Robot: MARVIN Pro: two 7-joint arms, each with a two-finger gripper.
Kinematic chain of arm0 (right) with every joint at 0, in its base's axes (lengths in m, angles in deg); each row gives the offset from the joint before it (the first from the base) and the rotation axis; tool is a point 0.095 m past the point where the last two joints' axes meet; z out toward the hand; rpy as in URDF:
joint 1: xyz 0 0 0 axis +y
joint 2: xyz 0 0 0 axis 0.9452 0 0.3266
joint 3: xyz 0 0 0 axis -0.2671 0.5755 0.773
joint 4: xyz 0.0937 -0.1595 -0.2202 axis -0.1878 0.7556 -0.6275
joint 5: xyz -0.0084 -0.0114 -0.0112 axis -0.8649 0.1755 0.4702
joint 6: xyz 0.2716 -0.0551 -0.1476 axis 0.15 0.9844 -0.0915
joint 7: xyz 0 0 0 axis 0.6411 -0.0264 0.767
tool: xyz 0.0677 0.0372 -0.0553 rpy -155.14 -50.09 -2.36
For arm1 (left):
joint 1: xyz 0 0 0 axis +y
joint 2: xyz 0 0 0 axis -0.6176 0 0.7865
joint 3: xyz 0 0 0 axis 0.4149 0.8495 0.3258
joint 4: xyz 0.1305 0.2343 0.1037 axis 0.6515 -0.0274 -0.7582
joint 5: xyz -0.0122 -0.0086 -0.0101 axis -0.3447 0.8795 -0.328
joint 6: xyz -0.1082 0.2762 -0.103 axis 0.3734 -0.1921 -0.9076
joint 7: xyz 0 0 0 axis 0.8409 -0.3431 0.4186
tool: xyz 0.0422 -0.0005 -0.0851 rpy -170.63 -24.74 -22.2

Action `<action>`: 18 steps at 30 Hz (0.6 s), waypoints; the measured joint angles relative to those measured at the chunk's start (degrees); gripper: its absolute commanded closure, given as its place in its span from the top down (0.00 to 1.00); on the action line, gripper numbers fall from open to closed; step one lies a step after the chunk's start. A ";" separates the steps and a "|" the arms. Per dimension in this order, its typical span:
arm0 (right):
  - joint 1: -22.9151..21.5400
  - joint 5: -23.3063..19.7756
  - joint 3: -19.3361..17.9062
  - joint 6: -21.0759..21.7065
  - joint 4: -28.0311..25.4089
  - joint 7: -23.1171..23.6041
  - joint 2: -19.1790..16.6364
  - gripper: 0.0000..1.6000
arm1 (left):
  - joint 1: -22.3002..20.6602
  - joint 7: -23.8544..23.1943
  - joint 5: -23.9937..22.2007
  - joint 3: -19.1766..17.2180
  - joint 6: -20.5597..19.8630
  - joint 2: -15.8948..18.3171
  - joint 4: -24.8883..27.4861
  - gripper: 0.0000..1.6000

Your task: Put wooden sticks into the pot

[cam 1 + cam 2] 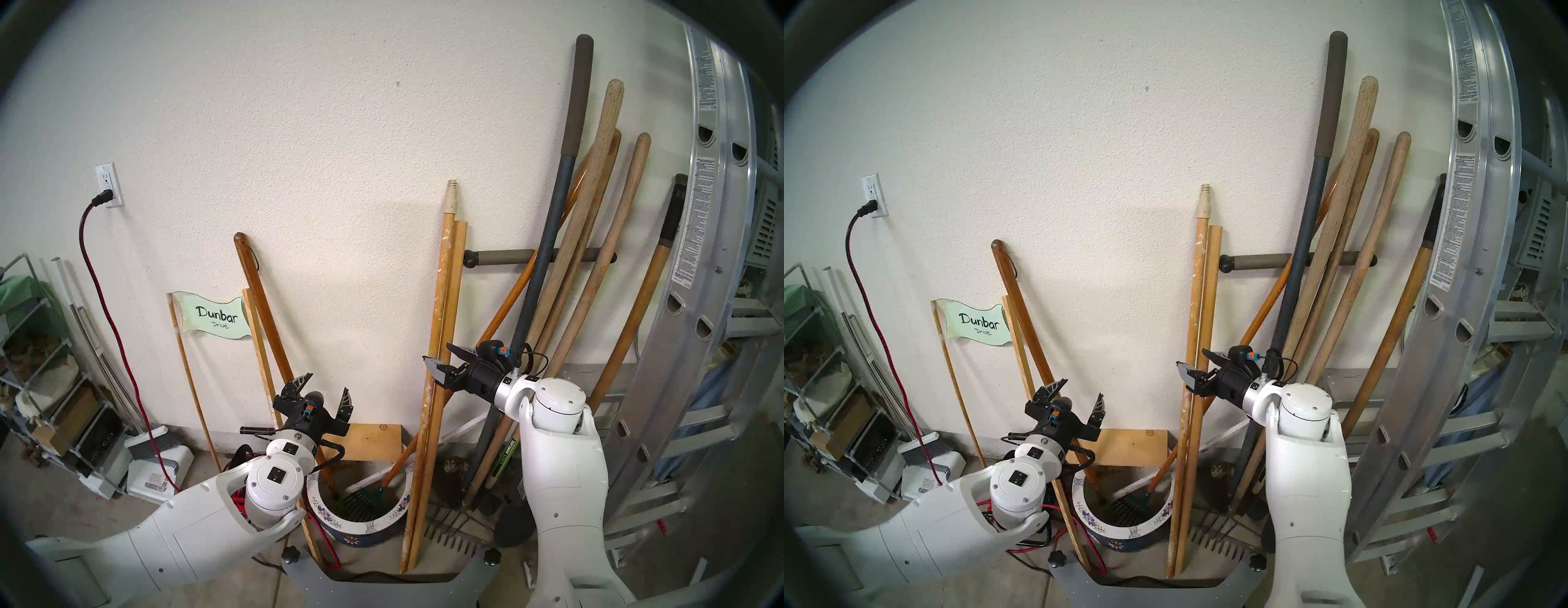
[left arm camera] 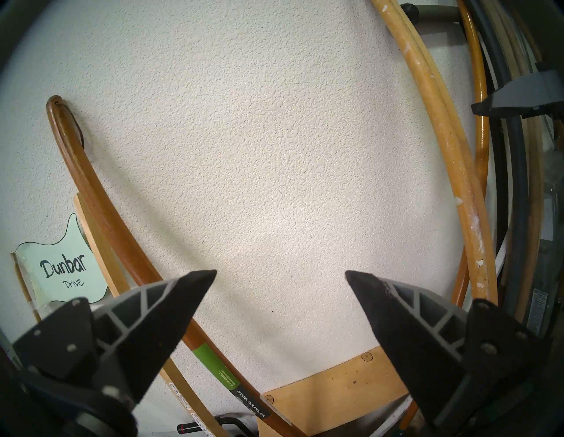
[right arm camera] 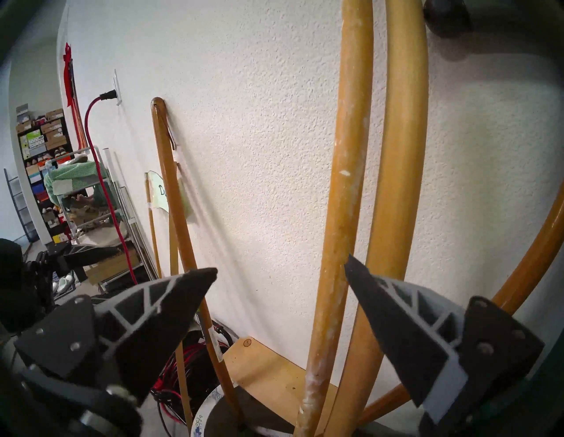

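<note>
Two yellowish wooden sticks lean on the wall right of the pot, their feet on the floor. One is paint-flecked with a cream tip [image 1: 441,297] [image 3: 345,183]; the plain shorter one [image 1: 457,276] [image 3: 399,183] stands just right of it. The pot [image 1: 316,505] [image 1: 1123,530] has a white flowered rim and a dark blue body. My right gripper [image 1: 437,354] [image 3: 280,264] is open at mid-height of the sticks, with the flecked stick just inside its right fingertip. My left gripper [image 1: 324,388] [image 2: 280,271] is open and empty above the pot's left side.
A dark-brown handle with a cord loop [image 1: 263,322] and a green rake [image 1: 365,494] stand in the pot. A thin slat [image 1: 259,361] and a "Dunbar Drive" sign [image 1: 214,318] lean at left. Several tool handles [image 1: 594,254] and a ladder [image 1: 700,297] crowd the right.
</note>
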 measured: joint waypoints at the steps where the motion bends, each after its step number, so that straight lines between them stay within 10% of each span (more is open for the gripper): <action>1: -0.21 0.06 0.05 -0.16 0.45 -0.13 0.04 1.00 | -0.01 0.01 -0.01 0.01 0.00 0.00 0.00 1.00; 18: -3.33 0.83 0.62 -1.67 6.18 -2.06 0.46 1.00 | -0.12 0.11 -0.13 0.20 0.04 0.09 0.00 1.00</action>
